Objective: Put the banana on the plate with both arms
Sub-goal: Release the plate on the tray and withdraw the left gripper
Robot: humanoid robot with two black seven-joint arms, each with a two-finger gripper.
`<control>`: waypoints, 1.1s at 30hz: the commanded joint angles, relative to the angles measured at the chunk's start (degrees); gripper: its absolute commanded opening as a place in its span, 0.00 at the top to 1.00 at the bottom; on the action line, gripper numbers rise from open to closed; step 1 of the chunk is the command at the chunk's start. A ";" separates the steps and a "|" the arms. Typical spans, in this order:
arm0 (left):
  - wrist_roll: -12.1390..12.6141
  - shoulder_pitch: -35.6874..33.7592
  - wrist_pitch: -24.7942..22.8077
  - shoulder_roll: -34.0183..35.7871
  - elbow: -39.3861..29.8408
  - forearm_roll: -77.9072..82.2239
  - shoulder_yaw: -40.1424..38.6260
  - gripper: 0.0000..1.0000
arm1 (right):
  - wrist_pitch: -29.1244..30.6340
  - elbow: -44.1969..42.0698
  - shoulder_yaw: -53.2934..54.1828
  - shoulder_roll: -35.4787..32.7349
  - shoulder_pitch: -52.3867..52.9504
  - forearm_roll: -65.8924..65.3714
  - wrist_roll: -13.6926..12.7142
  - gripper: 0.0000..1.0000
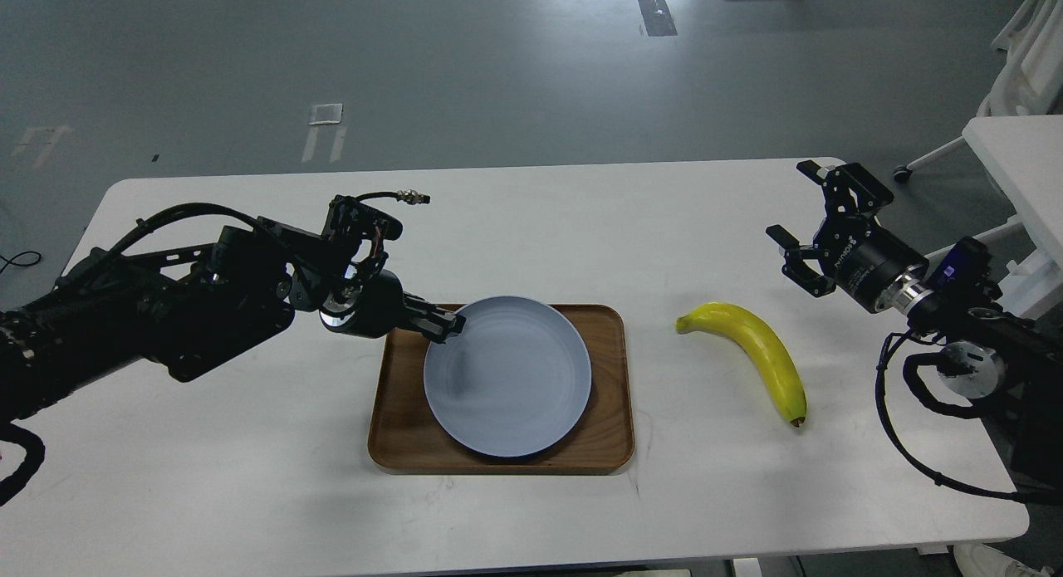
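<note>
The pale blue-grey plate (507,378) lies on the brown wooden tray (610,444) at the table's middle. My left gripper (448,325) is shut on the plate's upper left rim. The yellow banana (760,353) lies on the white table to the right of the tray, stem end at the upper left, dark tip at the lower right. My right gripper (810,220) is open and empty, up and to the right of the banana and apart from it.
The white table (249,461) reaches the view's bottom edge. A second white table (1017,158) stands at the far right beside my right arm. Grey floor lies beyond the table's far edge.
</note>
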 commanded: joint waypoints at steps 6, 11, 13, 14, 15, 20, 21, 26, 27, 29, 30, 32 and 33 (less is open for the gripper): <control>2.14 0.02 0.00 -0.83 0.68 -0.73 0.21 0.82 | 0.00 -0.06 -0.04 0.02 -0.13 -0.05 -0.01 0.00; 2.84 -0.07 0.00 -1.53 1.04 -1.17 0.04 0.38 | 0.00 0.03 -0.04 0.02 -0.13 0.04 -0.01 0.00; 2.85 -0.33 0.00 -1.36 1.04 -2.65 -0.66 0.16 | 0.00 0.03 -0.04 0.02 -0.13 0.04 -0.01 0.00; 2.85 -0.33 0.00 -1.27 0.95 -3.45 -0.67 0.13 | 0.00 0.03 -0.04 -0.07 -0.13 0.04 -0.01 0.00; 2.67 -0.59 0.00 -0.84 0.51 -6.06 -0.84 0.05 | 0.00 0.03 -0.04 -0.07 -0.22 0.04 -0.01 0.00; 1.97 -2.61 0.00 1.79 0.86 -24.48 -3.64 0.02 | 0.00 0.03 -0.04 -0.07 -0.22 0.04 -0.01 0.00; 1.88 -2.62 0.00 3.11 0.95 -32.20 -5.57 0.02 | 0.00 0.03 -0.04 0.02 -0.22 0.04 -0.01 0.00; 0.75 0.01 0.00 7.59 1.04 -58.50 -12.78 0.02 | 0.00 0.03 -0.04 0.11 -0.22 0.04 -0.01 0.00; -1.00 1.50 0.00 9.08 1.04 -63.61 -14.19 0.02 | 0.00 0.03 -0.04 0.11 -0.22 -0.05 -0.01 0.00; -3.90 3.52 0.00 11.37 1.04 -69.25 -16.30 0.02 | 0.00 -0.06 -0.04 0.11 -0.31 -0.05 -0.01 0.00; -3.92 3.53 0.00 11.38 1.04 -69.28 -16.31 0.02 | 0.00 -0.06 -0.04 0.11 -0.31 -0.05 -0.01 0.00; -5.11 7.55 0.00 14.62 1.04 -73.05 -17.80 0.02 | 0.00 -0.06 -0.04 0.28 -0.31 0.04 -0.01 0.00; -5.11 8.88 0.00 15.25 1.04 -73.67 -18.24 0.02 | 0.00 -0.06 -0.13 0.37 -0.31 -0.05 -0.01 0.00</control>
